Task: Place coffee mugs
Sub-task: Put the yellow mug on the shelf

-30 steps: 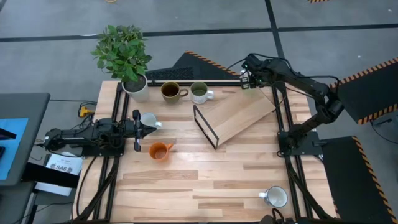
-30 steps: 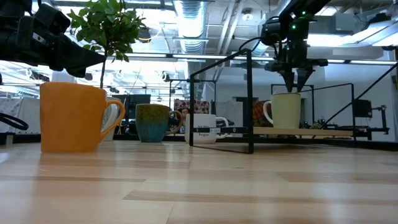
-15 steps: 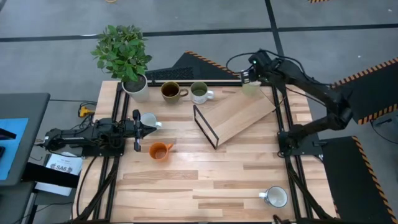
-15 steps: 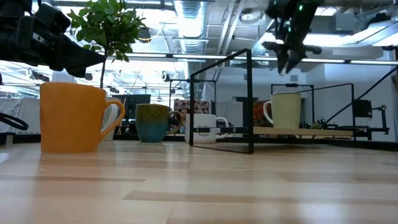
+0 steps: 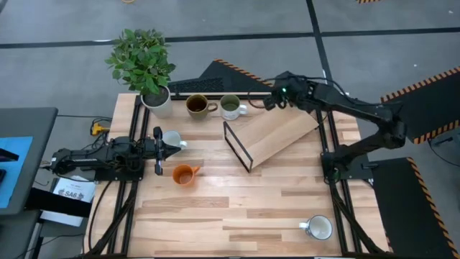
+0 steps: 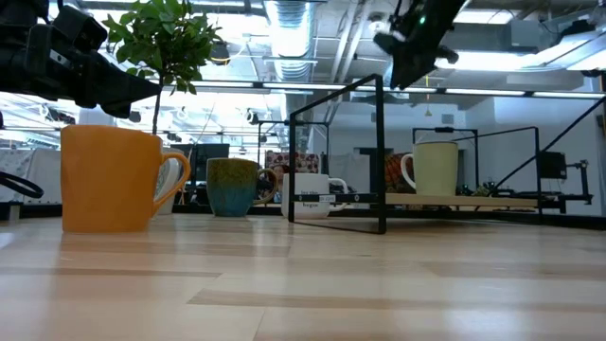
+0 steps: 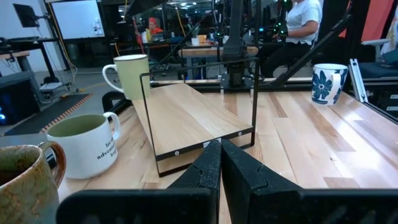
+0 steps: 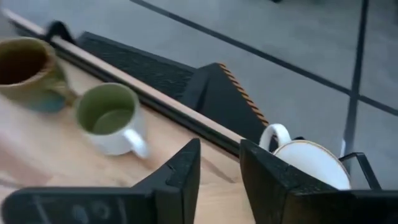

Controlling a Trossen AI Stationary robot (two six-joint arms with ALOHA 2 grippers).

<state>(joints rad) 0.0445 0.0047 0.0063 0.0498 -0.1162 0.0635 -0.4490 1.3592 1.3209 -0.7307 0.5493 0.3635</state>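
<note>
I count six mugs: brown mug point(image 5: 195, 105) and green-lined mug point(image 5: 230, 106), upper centre; white mug point(image 5: 171, 138) and orange mug point(image 5: 185, 174), left of centre; blue-patterned mug point(image 5: 318, 228), lower right; cream mug point(image 6: 436, 169), right of centre. One potted plant point(image 5: 144, 65), upper left. One wooden board point(image 5: 277, 133), centre.

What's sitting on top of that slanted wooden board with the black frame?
One cream mug stands on the wooden board at its far corner, handle showing. The rest of the board's top is bare. From above, the right gripper and its arm cover that corner, so the mug is hidden there.
</note>
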